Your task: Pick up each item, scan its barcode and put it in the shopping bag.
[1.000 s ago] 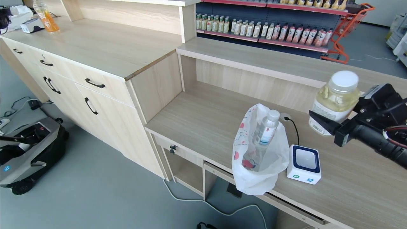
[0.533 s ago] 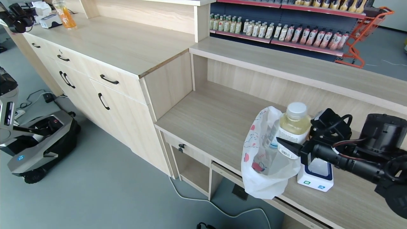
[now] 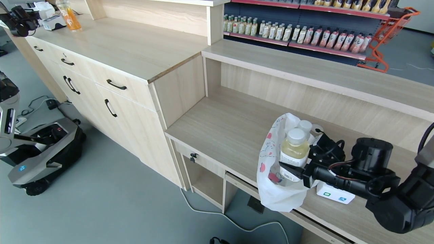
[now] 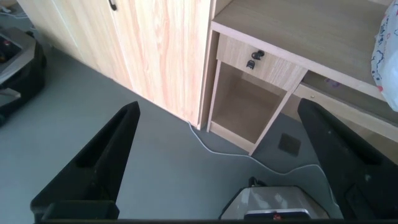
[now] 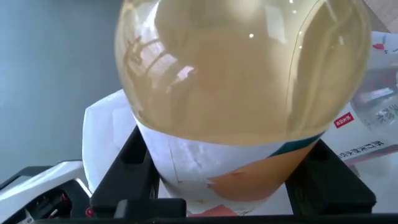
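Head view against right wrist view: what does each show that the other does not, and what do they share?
Only the head view: the barcode scanner and the white cap of the yellow drink bottle. Only the right wrist view: both fingers pressed on that bottle's label. Shared: the bottle in the right end effector at the shopping bag's mouth, with a clear bottle inside.

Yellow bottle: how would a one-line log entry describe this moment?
right gripper: shut on bottle | bottle: upright at bag mouth | left gripper: open | step: bagging
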